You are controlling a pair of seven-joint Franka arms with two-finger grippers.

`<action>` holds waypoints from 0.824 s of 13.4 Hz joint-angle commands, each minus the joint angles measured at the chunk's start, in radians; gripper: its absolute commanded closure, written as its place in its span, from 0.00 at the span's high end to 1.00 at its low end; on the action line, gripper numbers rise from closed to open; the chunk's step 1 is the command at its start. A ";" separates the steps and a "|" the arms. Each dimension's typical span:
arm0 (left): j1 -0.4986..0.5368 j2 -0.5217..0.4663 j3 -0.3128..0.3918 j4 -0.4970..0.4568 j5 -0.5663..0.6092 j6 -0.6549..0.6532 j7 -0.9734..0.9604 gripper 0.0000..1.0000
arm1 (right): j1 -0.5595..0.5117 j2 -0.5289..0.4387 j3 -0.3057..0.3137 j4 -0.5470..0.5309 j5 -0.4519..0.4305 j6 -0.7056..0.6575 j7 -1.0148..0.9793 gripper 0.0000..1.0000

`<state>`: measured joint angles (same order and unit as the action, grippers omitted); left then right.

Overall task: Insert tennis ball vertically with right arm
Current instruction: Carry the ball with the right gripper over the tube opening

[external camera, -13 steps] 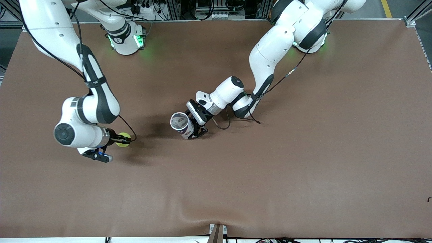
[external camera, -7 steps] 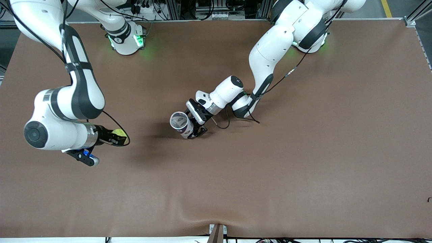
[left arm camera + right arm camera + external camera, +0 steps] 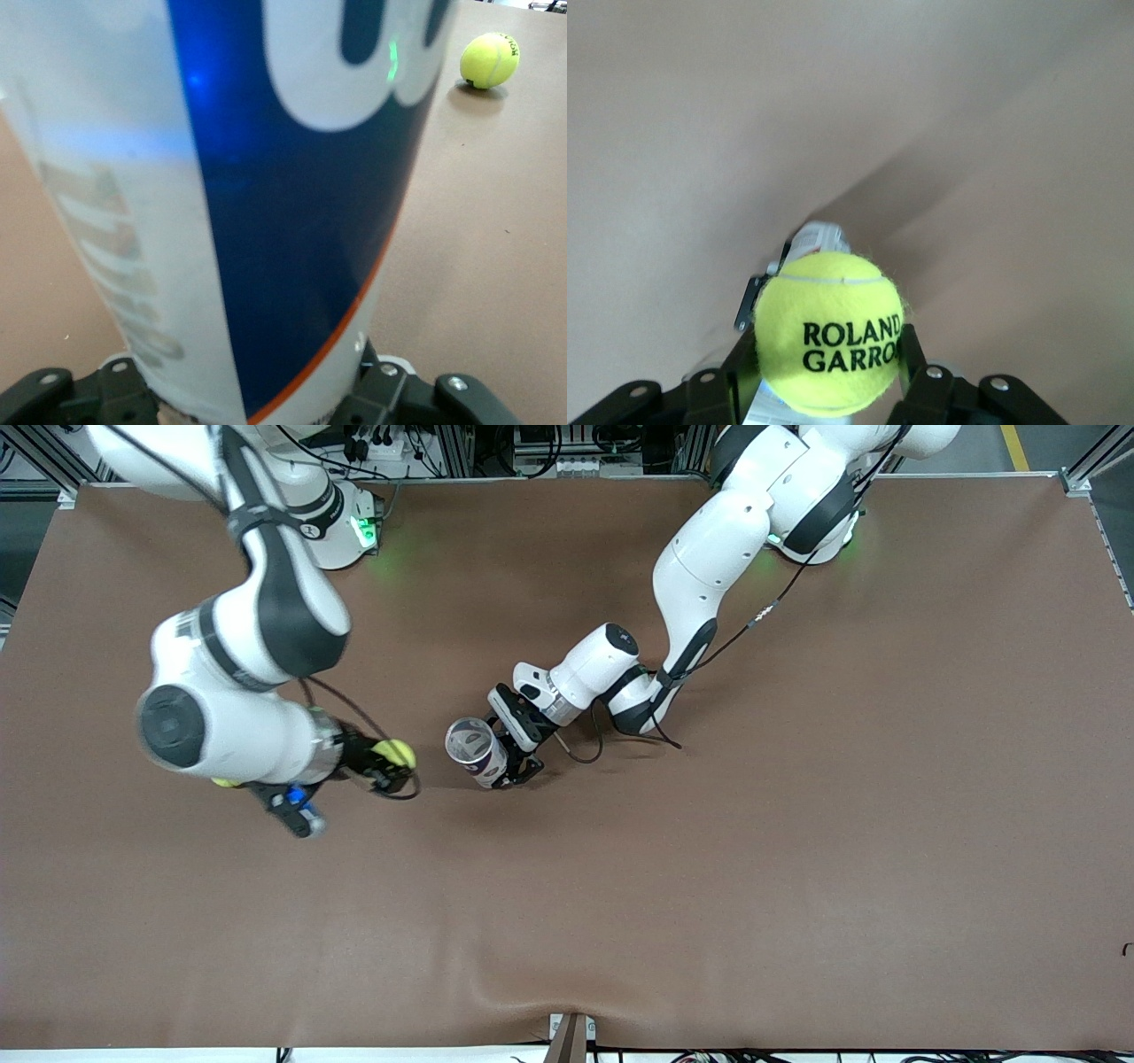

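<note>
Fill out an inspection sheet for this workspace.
Surface: brown table cover, with a wrinkle at the edge nearest the front camera.
Job's things: tennis ball in the air beside the can; the can's open mouth faces up.
Clutter: spare ball lying on the table toward the right arm's end.
Grippers: right gripper shut on the tennis ball; left gripper shut on the can.
Cables: black cable looping by the left wrist.
Surroundings: metal framing along the table's edge.

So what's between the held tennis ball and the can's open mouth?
Front view: only bare table between the tennis ball and the can.
</note>
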<state>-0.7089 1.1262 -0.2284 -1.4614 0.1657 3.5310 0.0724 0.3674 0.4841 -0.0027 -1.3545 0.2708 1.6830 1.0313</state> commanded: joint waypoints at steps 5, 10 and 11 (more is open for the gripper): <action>-0.020 0.014 0.012 0.016 -0.023 0.019 -0.010 0.77 | 0.102 0.013 -0.010 0.017 0.008 0.018 0.148 0.00; -0.018 0.014 0.012 0.015 -0.022 0.019 -0.010 0.78 | 0.123 0.027 -0.010 -0.003 0.004 0.066 0.162 0.10; -0.020 0.014 0.012 0.015 -0.022 0.019 -0.010 0.78 | 0.123 0.025 -0.010 -0.015 0.004 0.063 0.162 0.14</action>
<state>-0.7101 1.1264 -0.2284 -1.4615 0.1648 3.5318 0.0724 0.4824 0.5125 -0.0027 -1.3576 0.2709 1.7444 1.1764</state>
